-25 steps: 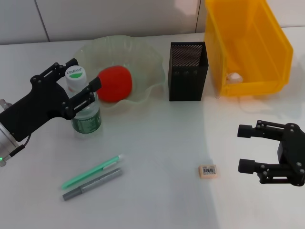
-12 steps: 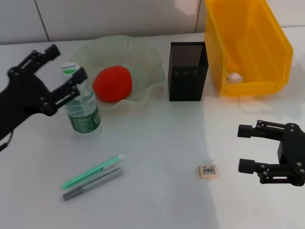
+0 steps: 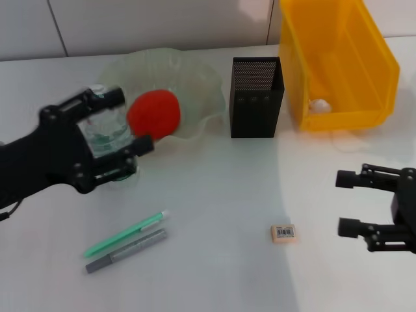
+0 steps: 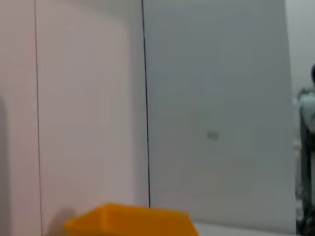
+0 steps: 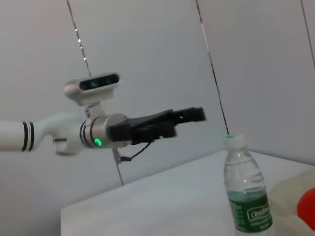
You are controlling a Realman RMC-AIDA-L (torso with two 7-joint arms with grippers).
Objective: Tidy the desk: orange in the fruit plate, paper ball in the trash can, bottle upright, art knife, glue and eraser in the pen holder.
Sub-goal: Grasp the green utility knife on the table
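the left gripper (image 3: 107, 133) is matte black, built of angular linkage bars with small round pivot joints, ending in slim fingers (image 3: 140, 146) with blunt squared tips. it widens back into a broad black body. from the right wrist view the same left gripper (image 5: 189, 118) reads as a long, flat black wedge on a silver-grey cylindrical wrist (image 5: 96, 132) carrying a small glowing green light. a thin dark cable (image 5: 130, 152) loops beneath that wrist. on top sits a rounded grey camera housing (image 5: 92, 88) with a dark glassy front strip. the forearm (image 5: 24, 135) behind is white with two black rings. the right gripper (image 3: 370, 205) is the same black linkage design, two parallel fingers with blunt squared ends.
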